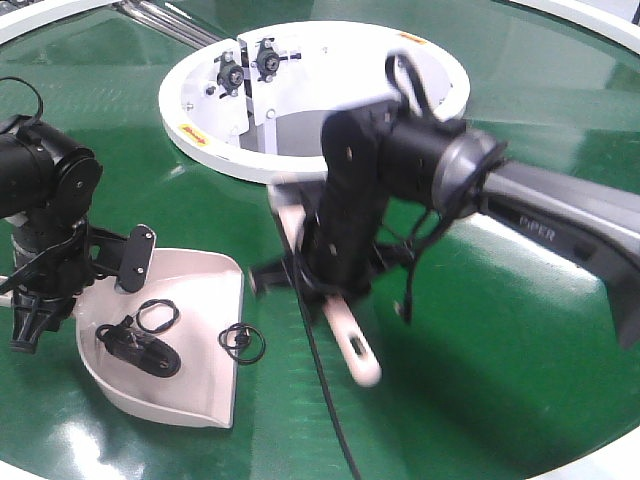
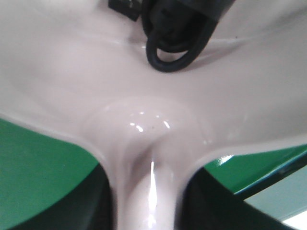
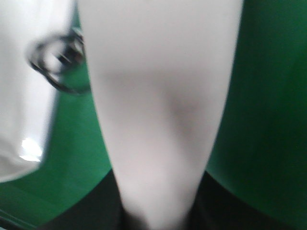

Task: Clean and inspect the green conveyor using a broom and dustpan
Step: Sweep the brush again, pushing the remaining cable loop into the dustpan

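Broom (image 1: pixel 350 345) is held near dustpan (image 1: pixel 197 290) mouth edge, seemingly apart.

front view: broom (image 1: pixel 356 352) mid-length hidden behind right arm (image 1: pixel 350 190); bristles out of sight. dustpan (image 1: pixel 195 280) handle hidden behind left arm (image 1: pixel 45 180). right wrist view blurred throughout; black ring (image 3: pixel 61 87) by dustpan lip smeared. left wrist view: dustpan handle cut by bottom edge, black cable loop (image 2: pixel 172 52) cut by top edge.
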### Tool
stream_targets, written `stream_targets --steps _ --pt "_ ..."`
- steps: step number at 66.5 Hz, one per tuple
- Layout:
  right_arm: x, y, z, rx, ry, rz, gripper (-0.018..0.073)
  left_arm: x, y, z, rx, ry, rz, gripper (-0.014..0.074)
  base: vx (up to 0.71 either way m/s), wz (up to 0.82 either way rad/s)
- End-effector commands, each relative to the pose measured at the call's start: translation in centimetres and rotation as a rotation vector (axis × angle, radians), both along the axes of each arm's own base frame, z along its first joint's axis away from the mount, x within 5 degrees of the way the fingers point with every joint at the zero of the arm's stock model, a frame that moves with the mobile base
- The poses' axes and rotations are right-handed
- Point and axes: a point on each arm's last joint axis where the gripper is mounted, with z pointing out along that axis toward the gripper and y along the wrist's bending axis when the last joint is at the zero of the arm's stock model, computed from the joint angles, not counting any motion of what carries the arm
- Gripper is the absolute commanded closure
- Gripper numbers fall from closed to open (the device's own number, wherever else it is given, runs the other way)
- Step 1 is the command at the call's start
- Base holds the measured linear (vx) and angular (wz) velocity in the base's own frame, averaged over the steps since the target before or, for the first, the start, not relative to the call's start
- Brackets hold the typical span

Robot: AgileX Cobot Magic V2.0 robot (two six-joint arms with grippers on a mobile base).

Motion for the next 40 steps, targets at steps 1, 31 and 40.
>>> stream_targets --steps 1,31,40 --pt "-1.7 -0.7 1.3 -0.011 0.035 0.031 0.0564 -0.1 -0.1 2.0 -0.013 -0.061 0.0 0.0603 0.0 0.0" --pt "-2.8 1.6 -2.6 0.008 0.158 0.052 0.0564 -0.1 -0.1 2.0 -0.014 -0.06 0.0 0.0603 0.0 0.0" --pt "-3.1 4.2 -3.6 0.012 0.161 0.112 0.0564 -0.1 -0.1 2.0 -0.014 -0.06 0.0 0.0603 0.0 0.0"
